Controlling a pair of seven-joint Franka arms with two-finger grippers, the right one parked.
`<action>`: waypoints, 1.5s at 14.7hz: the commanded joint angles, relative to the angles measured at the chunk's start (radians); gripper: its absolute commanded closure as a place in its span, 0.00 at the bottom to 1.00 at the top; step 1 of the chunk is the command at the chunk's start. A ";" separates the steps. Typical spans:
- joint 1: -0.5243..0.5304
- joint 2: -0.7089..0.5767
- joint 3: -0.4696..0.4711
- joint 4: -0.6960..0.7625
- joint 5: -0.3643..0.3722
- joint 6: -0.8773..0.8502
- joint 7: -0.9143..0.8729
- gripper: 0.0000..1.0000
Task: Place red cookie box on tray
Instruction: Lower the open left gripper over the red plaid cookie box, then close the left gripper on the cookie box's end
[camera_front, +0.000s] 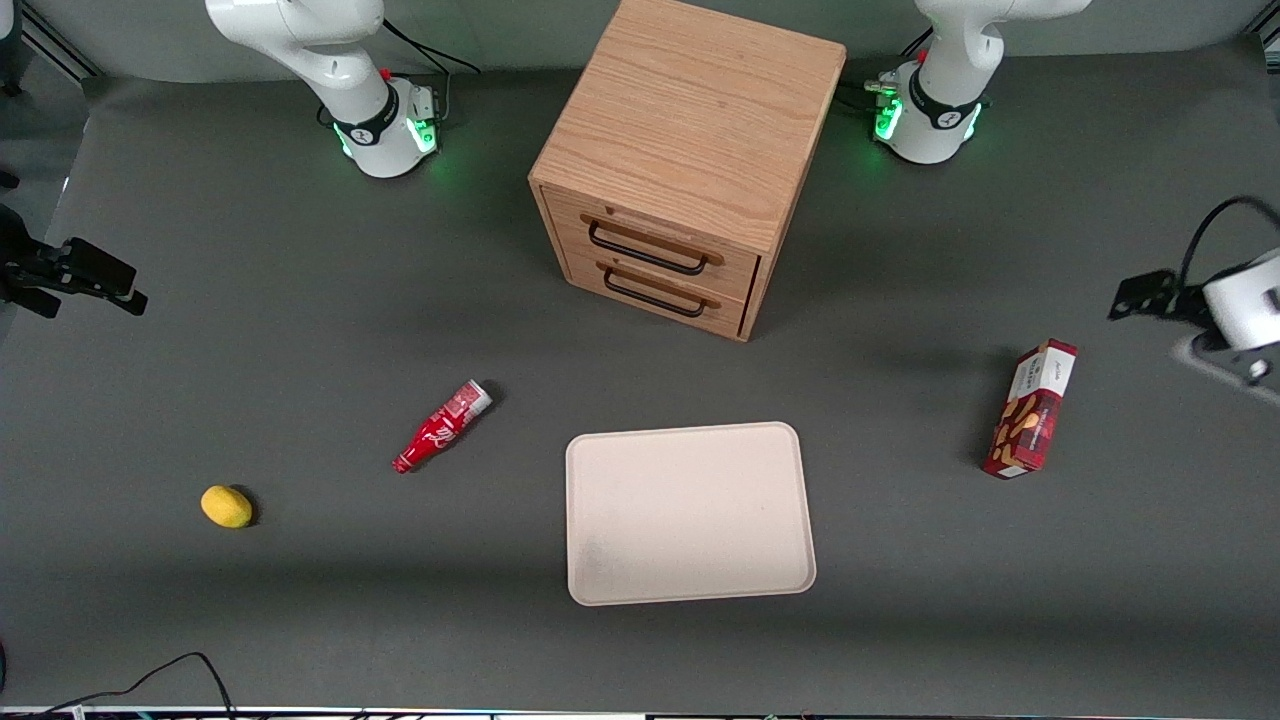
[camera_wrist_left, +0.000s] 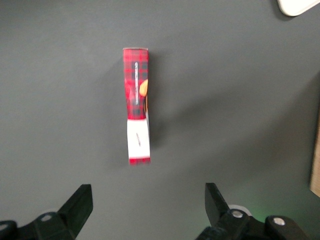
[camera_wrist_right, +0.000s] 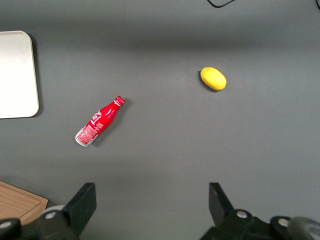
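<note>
The red cookie box (camera_front: 1032, 410) lies on the dark table toward the working arm's end, its white end panel pointing away from the front camera. The pale beige tray (camera_front: 690, 512) lies flat near the table's middle with nothing on it. My left gripper (camera_front: 1215, 330) hovers above the table close to the box, a little farther from the front camera than the box. In the left wrist view the cookie box (camera_wrist_left: 137, 111) lies lengthwise on the mat ahead of the gripper (camera_wrist_left: 148, 194). Its fingers are open and wide apart with nothing between them. A corner of the tray (camera_wrist_left: 299, 6) also shows there.
A wooden drawer cabinet (camera_front: 690, 150) with two black-handled drawers stands farther from the front camera than the tray. A small red bottle (camera_front: 442, 427) and a yellow lemon (camera_front: 226, 506) lie toward the parked arm's end. A black cable (camera_front: 180, 668) runs along the table's front edge.
</note>
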 joint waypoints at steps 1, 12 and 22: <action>0.009 0.019 0.003 -0.109 -0.026 0.153 0.061 0.00; 0.008 0.219 -0.005 -0.273 -0.100 0.619 0.126 0.00; 0.008 0.243 -0.023 -0.316 -0.177 0.715 0.127 1.00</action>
